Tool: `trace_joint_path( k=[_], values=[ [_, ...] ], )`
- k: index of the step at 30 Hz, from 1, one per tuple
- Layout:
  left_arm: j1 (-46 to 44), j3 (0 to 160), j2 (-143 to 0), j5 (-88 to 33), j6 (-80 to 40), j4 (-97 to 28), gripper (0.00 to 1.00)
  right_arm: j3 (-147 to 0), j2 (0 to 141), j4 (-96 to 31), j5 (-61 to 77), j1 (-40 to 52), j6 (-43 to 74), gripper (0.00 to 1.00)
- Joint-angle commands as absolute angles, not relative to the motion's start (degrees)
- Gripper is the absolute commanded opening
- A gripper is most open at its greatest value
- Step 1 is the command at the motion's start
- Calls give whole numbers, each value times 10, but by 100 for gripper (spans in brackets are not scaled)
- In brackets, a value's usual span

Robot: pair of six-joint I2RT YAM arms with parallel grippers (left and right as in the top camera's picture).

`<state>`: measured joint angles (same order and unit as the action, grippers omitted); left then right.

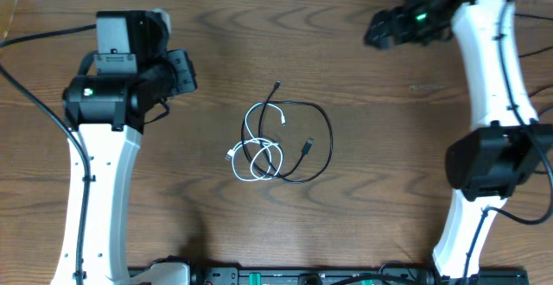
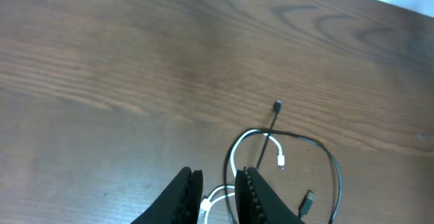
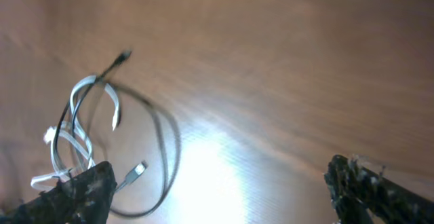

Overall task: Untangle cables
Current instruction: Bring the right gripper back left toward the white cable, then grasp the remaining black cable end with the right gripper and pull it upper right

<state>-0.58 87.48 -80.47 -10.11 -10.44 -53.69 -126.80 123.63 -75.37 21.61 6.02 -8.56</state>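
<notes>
The left claw [image 2: 218, 183] is standing narrowly parted and is gripping nothing. Its two black fingers [image 2: 254, 190] are showing ribbed inner faces and are tapering to blunt tips. In the overhead view the left claw [image 1: 185, 72] is hovering well apart from the cables, to their left.

The right claw [image 3: 220, 176] is standing spread wide and is holding nothing. Its fingers [image 3: 356, 183] are appearing dark and rough-surfaced, though blurred. In the overhead view the right claw [image 1: 377, 33] is sitting near the far right corner, well apart from the cables.

The white cable [image 1: 251, 129] is lying at the tabletop centre, thin and glossy, and is curling into several small overlapping loops with small white connectors at its ends. The black cable [image 1: 327, 138] is forming one larger round loop. It is crossing the white loops at the lower left, and one small black plug [image 1: 277, 85] is pointing away from the bundle.

The tabletop [image 1: 397, 147] is showing a smooth brown wood-grain surface with arched grain lines
</notes>
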Motion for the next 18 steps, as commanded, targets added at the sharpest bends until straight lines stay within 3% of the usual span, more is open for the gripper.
trace_joint_path(
  k=[1, 10, 18],
  values=[
    [3, 884, -805, -96, -99, -544, 24, -1228, 1234, -754, 199, 99, -110, 92],
    [3, 884, -805, -96, -99, -544, 34, -1085, 1234, -674, 188, 181, -81, 80],
    [3, 884, -805, -96, -99, -544, 35, -974, 1234, -586, 188, 229, -55, 72]
  ],
)
